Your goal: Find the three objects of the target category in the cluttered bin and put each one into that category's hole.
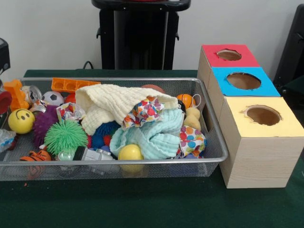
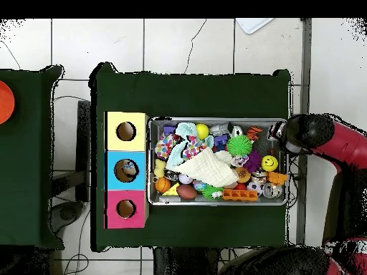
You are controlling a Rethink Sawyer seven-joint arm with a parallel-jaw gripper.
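Note:
The silver wire-mesh bin (image 1: 118, 162) sits on the green table, piled with toys and cloths. On top lie a cream cloth (image 1: 114, 102), a light teal cloth (image 1: 152, 135) and a polka-dot cloth (image 1: 145, 111). Around them are a yellow smiley ball (image 1: 20, 120), a green spiky ball (image 1: 65, 135), a soccer ball (image 1: 52, 98), a plain yellow ball (image 1: 129, 152) and an orange block (image 1: 71, 84). Three boxes with round holes stand beside the bin: red (image 1: 228, 54), blue (image 1: 242, 80) and yellow (image 1: 262, 115). In the overhead view, my gripper (image 2: 288, 134) hangs at the bin's (image 2: 215, 203) right end.
The black pedestal (image 1: 140, 33) stands behind the bin. A dark object (image 1: 297, 52) rises at the right behind the boxes. In the overhead view a second green table (image 2: 25, 157) with an orange disc (image 2: 3, 102) stands to the left.

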